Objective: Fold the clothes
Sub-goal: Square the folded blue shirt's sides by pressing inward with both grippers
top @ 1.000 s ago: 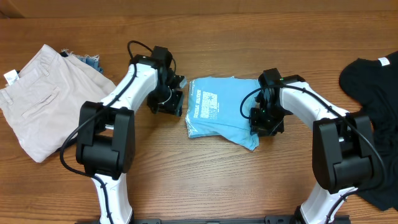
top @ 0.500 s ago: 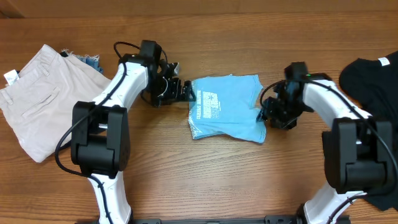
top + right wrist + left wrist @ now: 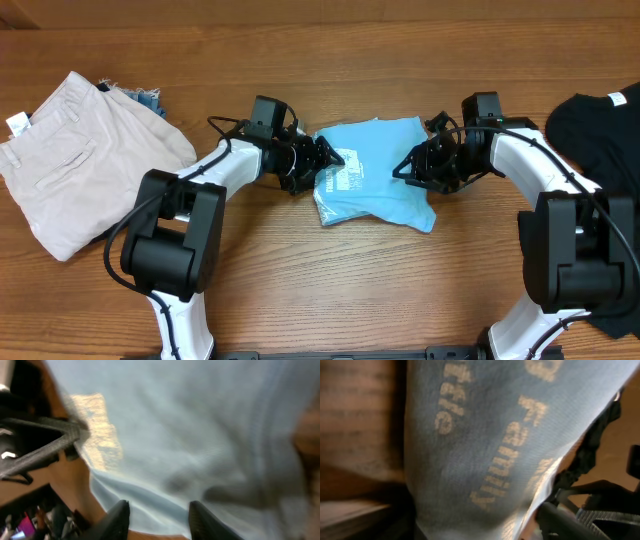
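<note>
The light blue T-shirt point(image 3: 378, 172) lies folded at the table's middle, white lettering near its left edge. It fills the left wrist view point(image 3: 485, 435) and the right wrist view point(image 3: 200, 435). My left gripper point(image 3: 325, 162) is at the shirt's left edge, fingers spread, with cloth between them. My right gripper point(image 3: 408, 168) sits over the shirt's right part, and its fingers point(image 3: 160, 522) are open just above the cloth. The black T-shirt point(image 3: 600, 135) with a white neck label lies crumpled at the far right.
Beige trousers point(image 3: 70, 160) lie at the far left with a bit of blue denim point(image 3: 147, 98) behind them. The wooden table point(image 3: 330, 280) shows in front of the shirt.
Both grippers have moved at the blue shirt, the left one to the right and the right one up. The shirt has been pushed a little to the right.
</note>
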Robot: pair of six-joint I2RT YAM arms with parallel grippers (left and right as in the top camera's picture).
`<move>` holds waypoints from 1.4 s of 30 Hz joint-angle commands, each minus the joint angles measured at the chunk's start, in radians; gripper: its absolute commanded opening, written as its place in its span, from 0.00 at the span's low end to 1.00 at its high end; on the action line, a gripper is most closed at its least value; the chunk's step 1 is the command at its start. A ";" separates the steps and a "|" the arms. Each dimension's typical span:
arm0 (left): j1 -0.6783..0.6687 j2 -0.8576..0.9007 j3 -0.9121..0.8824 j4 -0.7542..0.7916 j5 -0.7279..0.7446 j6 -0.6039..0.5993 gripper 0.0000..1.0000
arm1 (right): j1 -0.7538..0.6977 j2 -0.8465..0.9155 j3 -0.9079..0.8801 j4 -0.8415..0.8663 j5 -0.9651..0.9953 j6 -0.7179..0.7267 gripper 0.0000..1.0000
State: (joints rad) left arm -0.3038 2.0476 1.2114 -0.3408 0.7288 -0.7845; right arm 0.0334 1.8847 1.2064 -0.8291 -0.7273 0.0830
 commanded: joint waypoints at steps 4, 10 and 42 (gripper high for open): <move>-0.024 0.058 -0.060 -0.002 -0.056 -0.053 0.49 | 0.071 -0.041 0.019 0.078 -0.086 0.048 0.09; -0.023 0.058 -0.060 0.017 -0.055 -0.053 0.56 | 0.152 -0.031 -0.021 0.209 0.011 0.347 0.04; -0.092 -0.043 -0.063 0.053 -0.212 0.105 0.04 | 0.200 0.012 -0.092 0.235 0.029 0.475 0.04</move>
State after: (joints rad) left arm -0.4297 2.0434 1.1763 -0.2455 0.6060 -0.8513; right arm 0.2489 1.9568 1.1202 -0.5426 -0.6418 0.7036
